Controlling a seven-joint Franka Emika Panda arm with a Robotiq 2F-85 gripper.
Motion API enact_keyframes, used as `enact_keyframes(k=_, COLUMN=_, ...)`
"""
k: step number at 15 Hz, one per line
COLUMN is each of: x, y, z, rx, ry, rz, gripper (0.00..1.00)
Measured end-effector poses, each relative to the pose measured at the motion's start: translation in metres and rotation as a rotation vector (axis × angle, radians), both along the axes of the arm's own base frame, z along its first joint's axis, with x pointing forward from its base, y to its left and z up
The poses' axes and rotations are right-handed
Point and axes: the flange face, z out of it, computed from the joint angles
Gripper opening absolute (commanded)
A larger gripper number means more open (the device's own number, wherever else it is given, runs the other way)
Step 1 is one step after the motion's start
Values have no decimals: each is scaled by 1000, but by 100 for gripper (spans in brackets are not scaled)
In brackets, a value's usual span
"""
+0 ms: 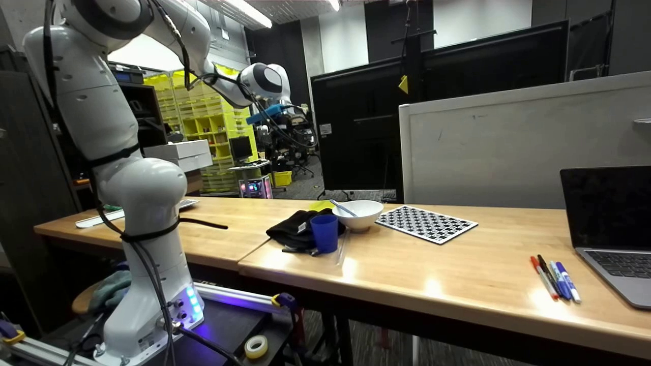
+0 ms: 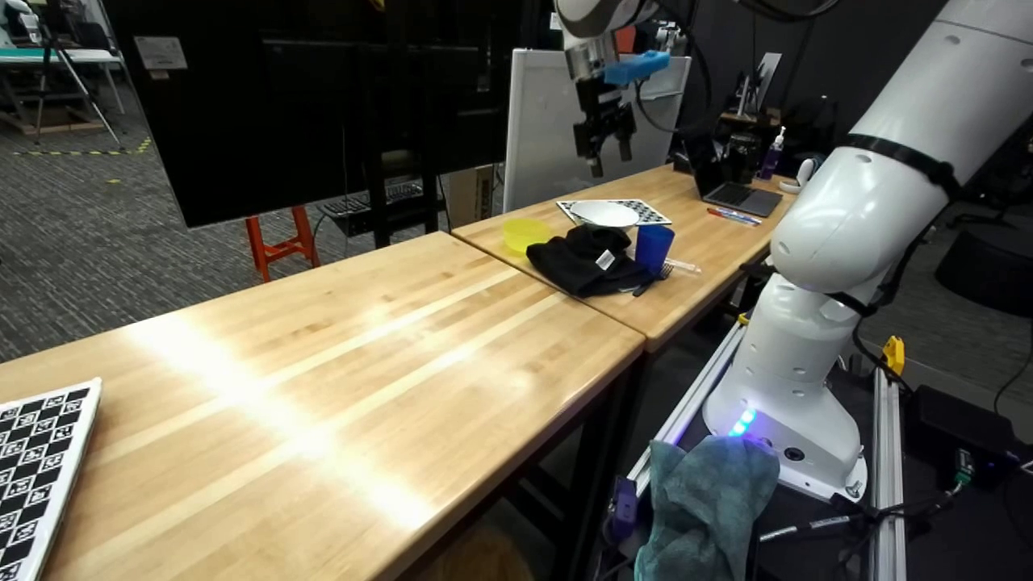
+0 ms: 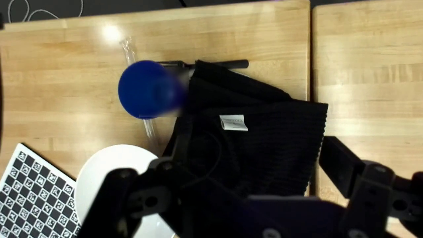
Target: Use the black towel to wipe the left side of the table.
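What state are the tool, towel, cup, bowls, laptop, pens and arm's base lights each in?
Tool: open, nothing held
Black towel: bunched up, not gripped
Blue cup: upright
White bowl: upright
Yellow bowl: upright
Laptop: open, screen dark
Pens: lying side by side, caps unclear
Base lights: lit blue

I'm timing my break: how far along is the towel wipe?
Done: no step that shows; the black towel lies loose beside the blue cup.
In hand: nothing yet; the open fingers hang above the towel.
Remaining: grasp the towel, then wipe the left side of the wooden table.
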Motion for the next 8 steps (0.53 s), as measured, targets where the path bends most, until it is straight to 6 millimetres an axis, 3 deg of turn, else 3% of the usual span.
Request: enact_keyframes(k=8, x=9, y=-10, z=-78, rx=-20, ry=-132, rz=85, gripper=100)
